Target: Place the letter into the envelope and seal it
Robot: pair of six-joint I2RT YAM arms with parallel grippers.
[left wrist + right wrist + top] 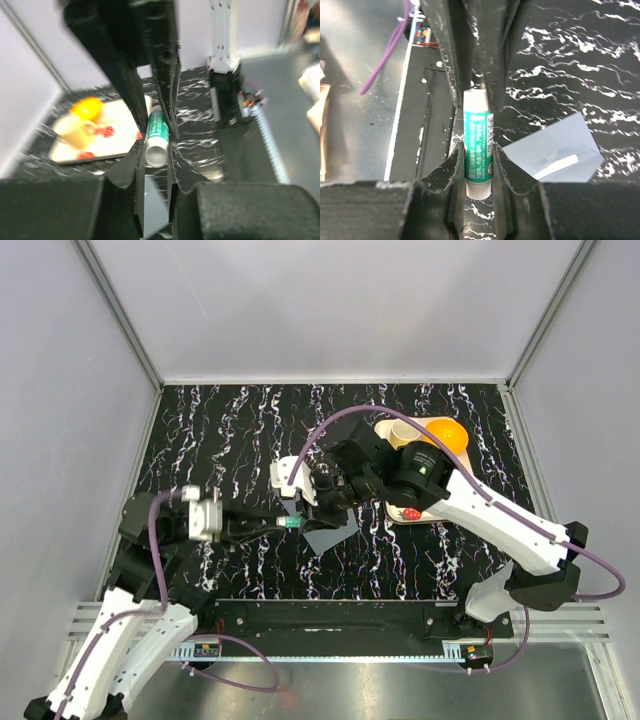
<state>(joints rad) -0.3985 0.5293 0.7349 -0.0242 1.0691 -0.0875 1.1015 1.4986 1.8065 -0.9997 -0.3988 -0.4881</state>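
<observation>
Slate-grey envelope [555,145] lies flat, pale strip [556,167] showing

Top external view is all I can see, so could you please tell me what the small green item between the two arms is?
Observer: The right wrist view shows it is a glue stick, white with a green printed label.
Operator: Thank you. Which end effector holds it?
Observer: Both, one at each end. The right end effector is shut on the labelled body, and the left wrist view shows the left end effector shut on a plain white end.
Operator: Is anything lying on the envelope?
Observer: In the right wrist view the envelope bears a narrow pale strip; I cannot tell what it is.
</observation>
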